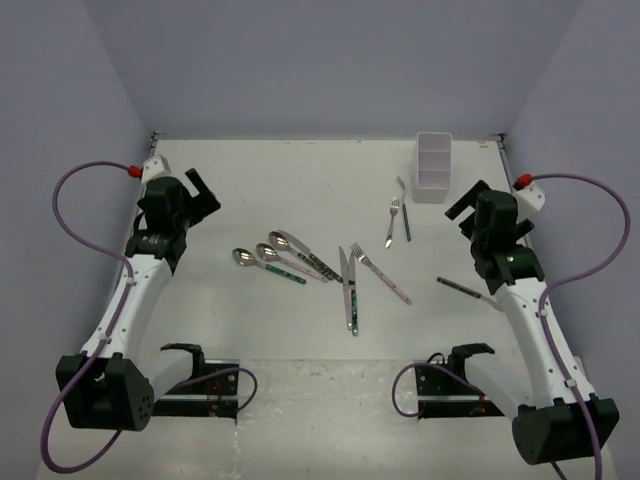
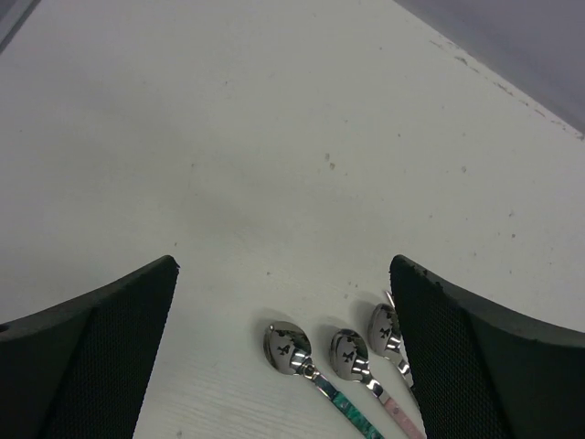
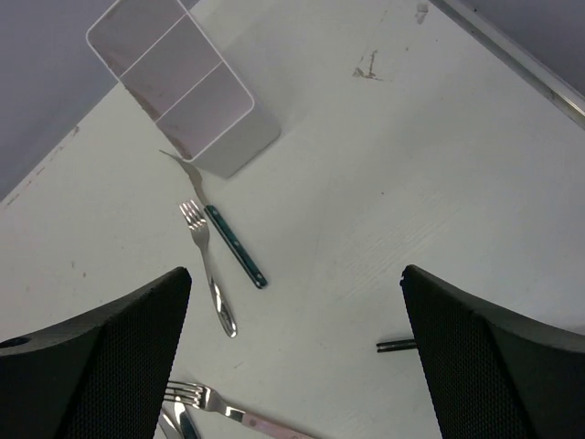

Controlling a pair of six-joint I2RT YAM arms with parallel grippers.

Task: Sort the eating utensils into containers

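eating utensils (image 1: 283,240) scattered flat across the middle of the white table (image 1: 250,180), shiny metal heads on slim handles. at the left three spoons (image 2: 349,352) side by side, handles in teal, pink and dark pattern slanting toward the near right. right of those a teal-handled knife (image 1: 350,295) and a pink-handled fork (image 1: 382,275), close together at their far ends. farther off, toward the far right, a plain metal fork (image 3: 208,261) just beside a dark teal-handled piece (image 3: 234,245), head of the latter at the foot of the white holder (image 3: 247,137), upright, split into three compartments. one dark-handled utensil (image 1: 460,288) alone at the near right. left gripper (image 2: 283,270) spread wide and grasping nothing, above the table at the far left, spoons lying to its right and a little nearer, apart from both fingers. right gripper (image 3: 294,274) likewise released and bare, holder to its far left, the two far pieces to its left, dark-handled utensil just near of it.
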